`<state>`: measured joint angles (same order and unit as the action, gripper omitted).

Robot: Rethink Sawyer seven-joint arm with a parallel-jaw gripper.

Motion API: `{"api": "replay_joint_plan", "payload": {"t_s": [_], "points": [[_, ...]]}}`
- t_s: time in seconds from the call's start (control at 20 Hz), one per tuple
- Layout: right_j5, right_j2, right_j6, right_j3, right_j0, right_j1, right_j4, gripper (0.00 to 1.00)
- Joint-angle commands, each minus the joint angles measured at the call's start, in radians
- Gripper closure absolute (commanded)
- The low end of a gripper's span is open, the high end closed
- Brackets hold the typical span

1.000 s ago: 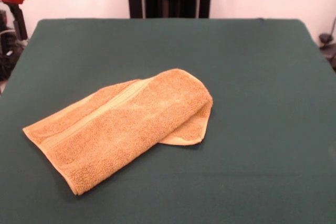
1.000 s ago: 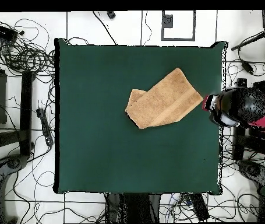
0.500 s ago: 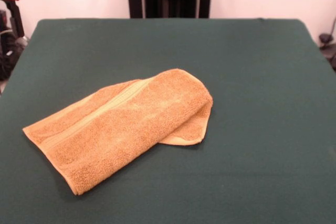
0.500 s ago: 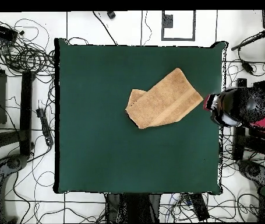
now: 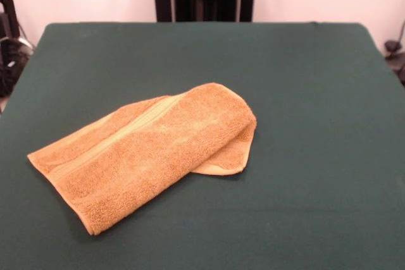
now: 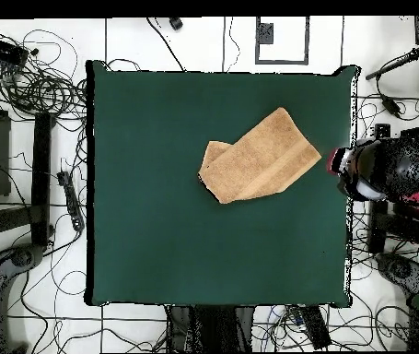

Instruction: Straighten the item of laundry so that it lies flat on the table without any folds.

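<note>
While the towel [image 5: 147, 153] [image 6: 258, 159] lies folded over itself on the green worktop [image 5: 304, 93] [image 6: 176, 221], one rounded fold covering a lower layer, the red and black arm [image 6: 388, 169] sits off the worktop's edge, just beside the towel's nearest corner in the overhead view and not touching it. Cables [image 6: 38, 88] sprawl across the pale floor around. How far open the end effector is, I cannot tell
</note>
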<state>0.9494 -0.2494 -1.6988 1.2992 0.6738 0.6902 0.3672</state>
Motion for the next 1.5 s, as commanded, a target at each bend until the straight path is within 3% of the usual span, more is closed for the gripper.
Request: {"api": "replay_joint_plan", "payload": {"t_s": [0.05,0.55,1.5], "points": [[0.102,-0.109,0.161,0.094,-0.027,-0.033,-0.029,0.00],[0.050,-0.093,0.016,0.148,-0.090,-0.029,-0.075,0.00],[0.030,-0.063,-0.035,0.147,-0.174,-0.045,-0.085,0.00]]}}
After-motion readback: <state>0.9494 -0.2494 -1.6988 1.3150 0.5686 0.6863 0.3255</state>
